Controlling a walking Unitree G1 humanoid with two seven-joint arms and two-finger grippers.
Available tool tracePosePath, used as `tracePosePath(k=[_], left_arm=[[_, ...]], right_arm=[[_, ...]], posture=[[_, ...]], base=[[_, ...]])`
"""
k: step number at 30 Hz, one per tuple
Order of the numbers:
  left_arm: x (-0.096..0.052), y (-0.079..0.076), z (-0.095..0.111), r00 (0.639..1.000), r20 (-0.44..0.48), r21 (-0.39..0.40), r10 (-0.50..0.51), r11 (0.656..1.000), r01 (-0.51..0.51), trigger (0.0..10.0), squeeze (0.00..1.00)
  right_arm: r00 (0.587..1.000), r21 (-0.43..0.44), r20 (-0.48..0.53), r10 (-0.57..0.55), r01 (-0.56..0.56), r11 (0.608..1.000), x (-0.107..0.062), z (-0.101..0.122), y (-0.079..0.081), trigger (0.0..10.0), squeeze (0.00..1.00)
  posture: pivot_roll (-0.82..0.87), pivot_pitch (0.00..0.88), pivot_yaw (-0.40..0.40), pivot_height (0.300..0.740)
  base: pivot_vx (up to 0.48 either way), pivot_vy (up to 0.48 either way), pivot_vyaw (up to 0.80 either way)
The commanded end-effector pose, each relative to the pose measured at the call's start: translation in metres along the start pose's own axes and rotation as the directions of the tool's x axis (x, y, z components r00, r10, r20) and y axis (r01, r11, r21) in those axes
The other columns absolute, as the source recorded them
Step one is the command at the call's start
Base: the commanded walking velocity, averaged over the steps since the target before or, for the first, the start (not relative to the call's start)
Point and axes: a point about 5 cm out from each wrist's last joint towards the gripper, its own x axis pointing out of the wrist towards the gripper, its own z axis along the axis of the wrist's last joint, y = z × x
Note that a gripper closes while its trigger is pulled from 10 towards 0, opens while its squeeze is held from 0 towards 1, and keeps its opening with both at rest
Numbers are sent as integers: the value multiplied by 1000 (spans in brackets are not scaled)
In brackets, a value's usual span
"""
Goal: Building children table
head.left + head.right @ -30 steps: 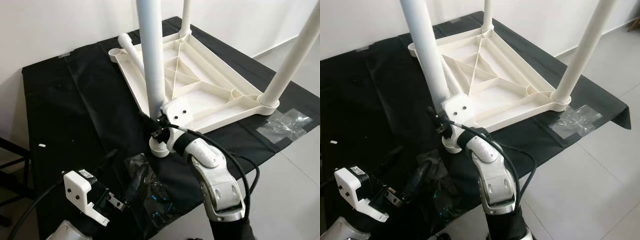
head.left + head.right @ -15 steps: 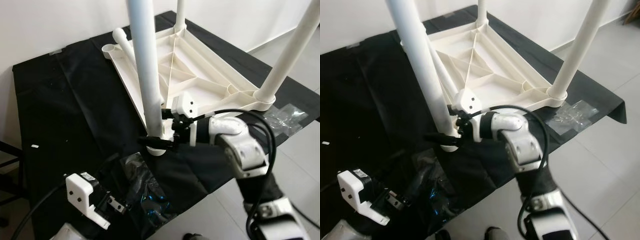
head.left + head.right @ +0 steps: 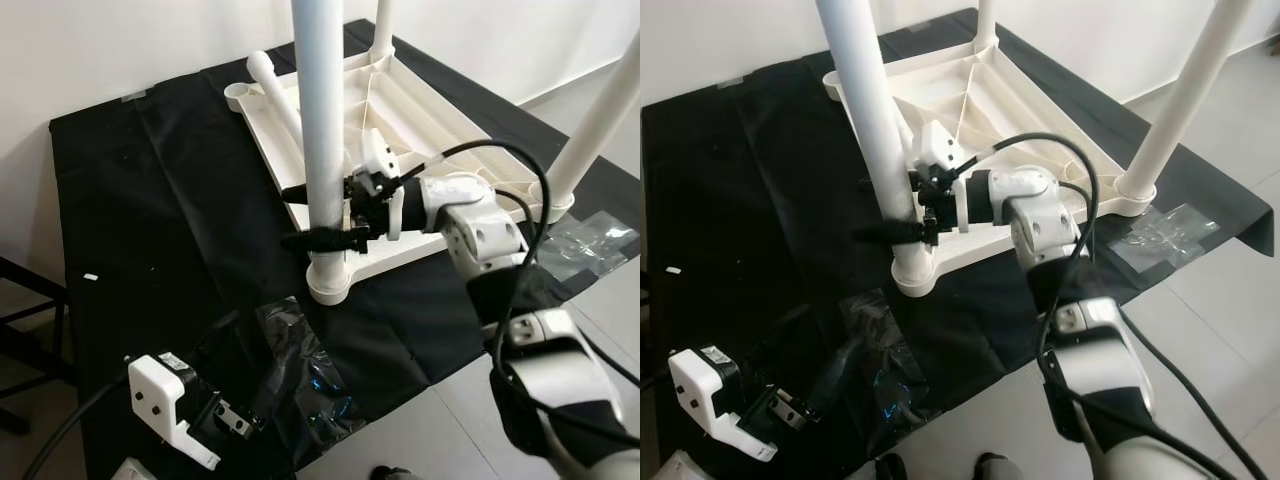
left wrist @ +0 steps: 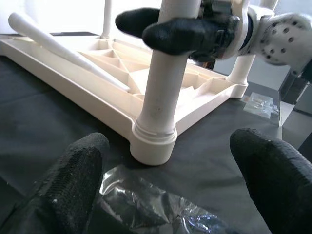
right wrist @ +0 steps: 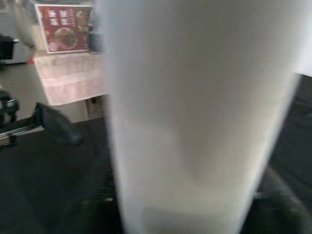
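The right hand [image 3: 312,215] clasped the near white leg [image 3: 325,140] of the upturned table top [image 3: 420,130], which lay on the black-covered bench [image 3: 150,220]. The left hand [image 4: 170,195] hovered released near the front edge.

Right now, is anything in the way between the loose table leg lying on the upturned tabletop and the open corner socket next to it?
Nothing visible. The loose leg lies on the tabletop's ribbed underside beside the empty socket; its far end is hidden.
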Motion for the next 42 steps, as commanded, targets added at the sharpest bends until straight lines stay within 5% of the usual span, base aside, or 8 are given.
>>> tracePosePath(k=[1,15,19,30,33,35,36,42], left_arm=[[-3,-1,-2,1000,-31,-1,-3,1000,3,10000,0],[-2,2,-3,1000,-29,2,2,1000,-2,10000,0],[0,7,-3,1000,-27,5,1,1000,-1,10000,0],[4,13,-7,1000,-28,0,-5,1000,5,10000,0],[5,13,-7,1000,-21,4,3,1000,-3,10000,0],[5,13,-7,1000,-20,1,0,1000,0,10000,0],[6,12,-7,1000,-20,-1,-3,1000,3,10000,0],[6,10,-7,1000,-18,-6,-9,1000,9,10000,0]], right_arm=[[999,-10,6,35,-35,999,3,0,1,0,0],[961,47,-17,-278,278,959,-6,-29,14,0,0],[536,171,-307,-787,844,508,22,-90,76,0,0],[564,153,-280,-777,825,544,43,-75,88,0,0],[505,124,-298,-810,862,492,42,-68,90,6902,0],[550,136,-259,-794,834,534,43,-61,87,10000,90],[587,148,-229,-777,810,568,43,-57,83,10000,1000],[845,122,-5,-535,532,838,36,-24,58,10000,1000]], posture=[[91,248,45,740],[56,248,40,740],[38,235,70,740],[26,209,61,740],[21,209,52,740],[19,211,52,740],[19,211,51,740],[14,217,58,740]], base=[[0,0,0],[0,0,0],[0,0,0],[0,0,0],[0,0,0],[0,0,0],[0,0,0],[0,0,0]])
